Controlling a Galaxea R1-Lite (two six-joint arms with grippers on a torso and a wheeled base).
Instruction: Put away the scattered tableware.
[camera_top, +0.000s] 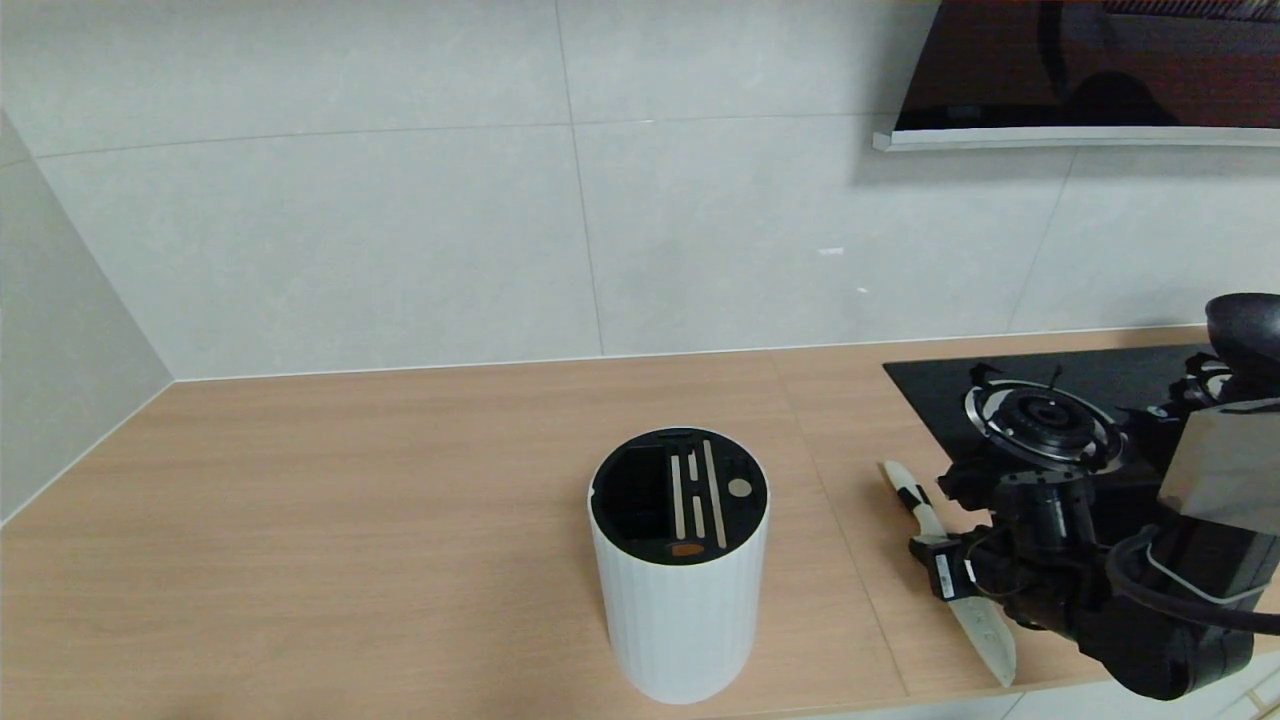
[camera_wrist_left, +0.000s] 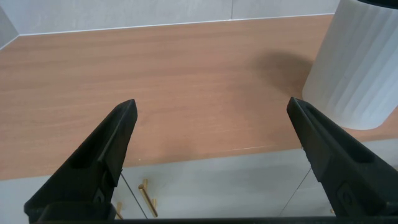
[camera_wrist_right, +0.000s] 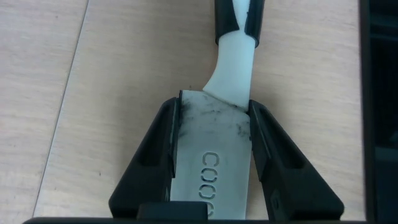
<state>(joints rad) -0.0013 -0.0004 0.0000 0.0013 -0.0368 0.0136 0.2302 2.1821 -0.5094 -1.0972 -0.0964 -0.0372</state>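
Knife (camera_top: 986, 630): flat on table (camera_top: 350, 520), right of white holder (camera_top: 680, 590). Long axis runs away from me, handle far, tip toward table front edge.
My right gripper (camera_top: 940, 565): at blade heel, pinching blade across width.
My left gripper (camera_wrist_left: 211, 106): spread, left of holder; right arm nearer.

White knife (camera_top: 985, 632) lies flat on the counter (camera_top: 350, 520) beside upright white holder (camera_top: 685, 620)

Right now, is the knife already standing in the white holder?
No, the knife lies flat on the wooden counter beside the stove, apart from the white holder.
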